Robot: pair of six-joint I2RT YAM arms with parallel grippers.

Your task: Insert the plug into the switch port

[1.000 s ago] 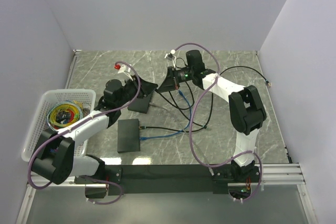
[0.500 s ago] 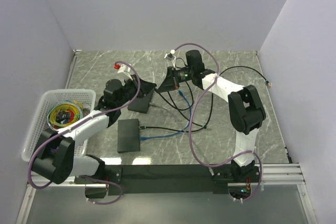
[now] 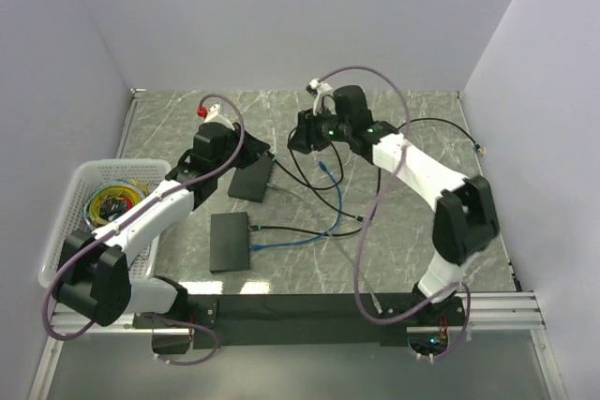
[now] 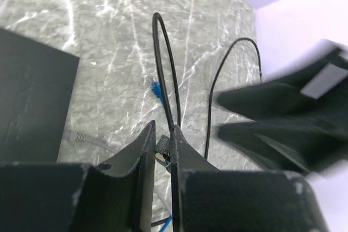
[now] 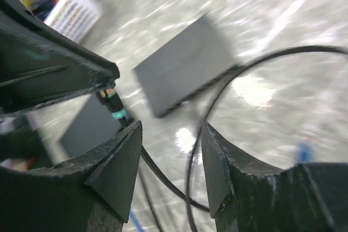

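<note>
Two arms lean inward over your counter (image 3: 309,274): left pincer (image 4: 163,130) nips the plug (image 4: 161,155) narrowly, right pincer (image 5: 171,131) gapes wide beside it.

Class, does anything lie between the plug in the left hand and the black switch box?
A grey cable end lies between the plug in the left hand and the black switch box, near its edge. Nothing else visible blocks it.
</note>
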